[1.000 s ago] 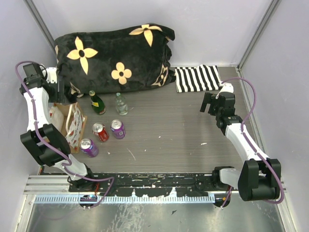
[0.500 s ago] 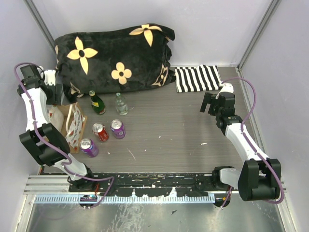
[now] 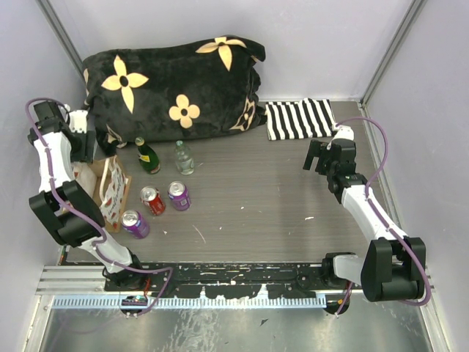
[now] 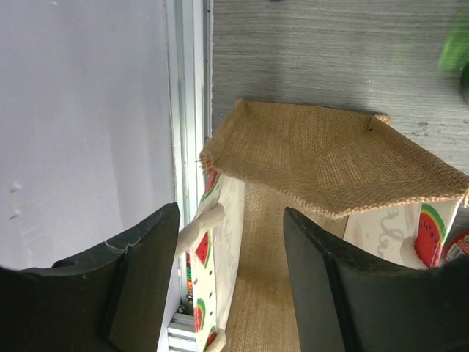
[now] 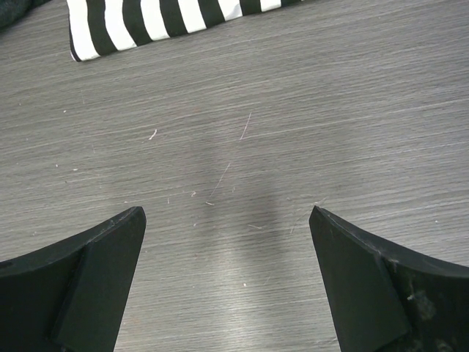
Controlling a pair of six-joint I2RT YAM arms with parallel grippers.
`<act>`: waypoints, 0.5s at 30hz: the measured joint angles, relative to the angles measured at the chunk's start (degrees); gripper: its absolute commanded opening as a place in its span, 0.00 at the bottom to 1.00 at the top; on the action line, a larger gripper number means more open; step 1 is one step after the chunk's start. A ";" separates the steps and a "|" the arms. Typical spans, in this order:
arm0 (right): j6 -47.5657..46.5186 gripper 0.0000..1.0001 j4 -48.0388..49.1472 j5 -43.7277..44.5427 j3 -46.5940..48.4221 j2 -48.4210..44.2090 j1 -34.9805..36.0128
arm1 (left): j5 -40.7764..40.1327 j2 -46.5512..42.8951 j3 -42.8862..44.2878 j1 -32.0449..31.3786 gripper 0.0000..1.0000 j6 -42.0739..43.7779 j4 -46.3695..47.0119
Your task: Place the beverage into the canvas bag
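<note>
The canvas bag [image 3: 108,189] stands at the table's left edge, tan burlap with watermelon prints, its mouth open. In the left wrist view I look down into the bag [image 4: 267,249]; its near wall and a cream rope handle [image 4: 201,224] lie between my fingers. My left gripper [image 3: 89,150] [image 4: 231,275] is open just above the bag's rim. A red can [image 3: 152,200], two purple cans [image 3: 179,196] [image 3: 135,224], a green bottle [image 3: 146,155] and a clear bottle [image 3: 183,158] stand right of the bag. My right gripper [image 3: 316,158] [image 5: 227,279] is open and empty over bare table.
A big black plush with yellow flowers [image 3: 172,88] fills the back left. A black-and-white striped cloth [image 3: 299,119] [image 5: 168,22] lies at the back right. The enclosure wall and a metal rail [image 4: 187,132] run close along the bag's left side.
My left wrist has shifted slightly by the bag; its jaws stay open. The right arm, the bag and the drinks have not moved.
</note>
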 measured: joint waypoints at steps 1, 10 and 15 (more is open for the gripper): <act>0.04 1.00 -0.04 0.00 0.11 0.11 0.00 | -0.04 0.44 -0.04 0.00 0.65 0.13 0.02; 0.07 1.00 -0.11 0.00 0.76 0.35 0.00 | -0.55 4.24 -1.40 0.02 0.18 0.44 1.60; 0.04 1.00 -0.13 0.02 0.76 0.35 0.00 | 0.22 5.42 -0.15 0.13 0.00 -0.59 0.48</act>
